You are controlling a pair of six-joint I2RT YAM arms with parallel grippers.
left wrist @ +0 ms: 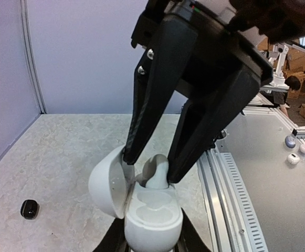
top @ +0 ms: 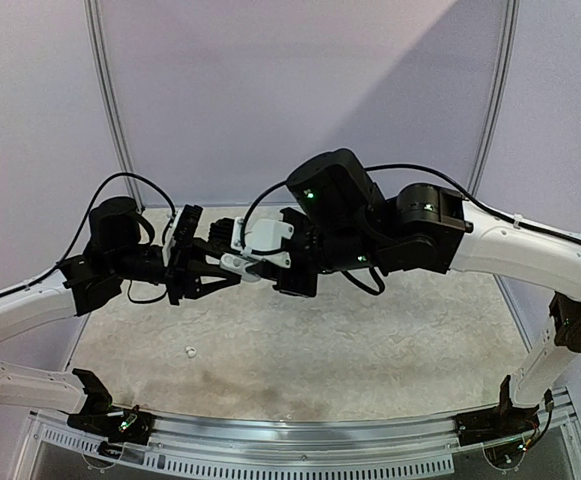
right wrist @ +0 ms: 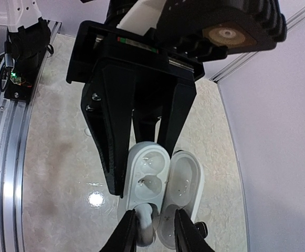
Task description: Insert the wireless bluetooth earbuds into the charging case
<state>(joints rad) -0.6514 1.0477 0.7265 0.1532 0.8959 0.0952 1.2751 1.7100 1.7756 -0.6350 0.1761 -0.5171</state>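
My left gripper (left wrist: 152,237) is shut on a white charging case (left wrist: 155,220), held above the table with its lid (left wrist: 105,184) swung open. Both wells of the case (right wrist: 144,173) look bare. My right gripper (right wrist: 156,231) reaches over the case's end. A white earbud (right wrist: 144,226) stands between its fingers, against one finger and with a gap to the other. In the left wrist view the earbud (left wrist: 158,173) sits upright at the case's far rim. Another white earbud (top: 189,351) and a small black rounded object lie on the table.
A slotted metal rail (left wrist: 236,194) runs along the table's near edge. Beyond it, small round objects (left wrist: 294,159) lie on a grey surface. A dark object (right wrist: 200,229) peeks from under the lid. Lilac walls (top: 270,90) close the back and sides.
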